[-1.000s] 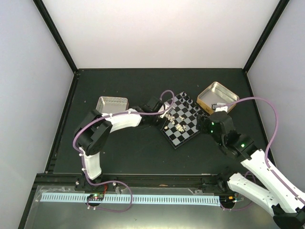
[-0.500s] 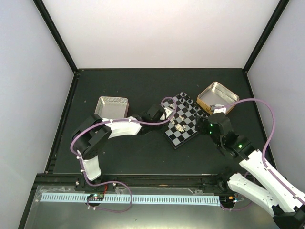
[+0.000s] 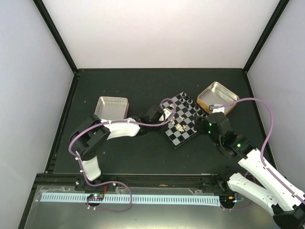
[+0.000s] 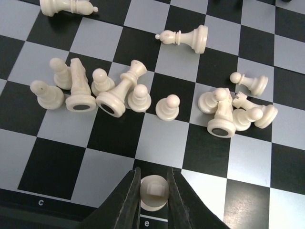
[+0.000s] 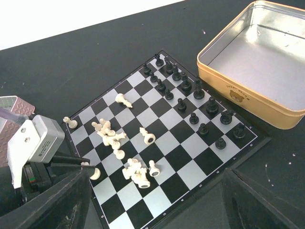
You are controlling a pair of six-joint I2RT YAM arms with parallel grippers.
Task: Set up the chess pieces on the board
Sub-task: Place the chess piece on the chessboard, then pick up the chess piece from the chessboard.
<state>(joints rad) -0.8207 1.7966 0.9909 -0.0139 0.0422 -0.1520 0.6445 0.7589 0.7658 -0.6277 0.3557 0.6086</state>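
**Left wrist view.** The left gripper (image 4: 153, 177) has its two dark fingers (image 4: 128, 202) pressed against opposite sides of one upright cream piece (image 4: 153, 193), grasping it. The piece stands at 6 o'clock in the frame, on a dark square in the edge row of the board (image 4: 161, 139), beside the letter "e". From there, loose cream pieces (image 4: 102, 93), some standing and some toppled, lie heaped toward 11 o'clock and again toward 1 o'clock. A lone fallen piece (image 4: 187, 38) lies at 12 o'clock.

**Right wrist view.** The right gripper (image 5: 155, 191) hangs over the board's 6 o'clock side, fingers spread wide with nothing between them. The black pieces (image 5: 190, 102) stand upright in two rows along the board's 1 o'clock edge. A gold-walled tin (image 5: 248, 107) sits open on the dark table (image 5: 95, 62) at 2 o'clock, just beside the board.
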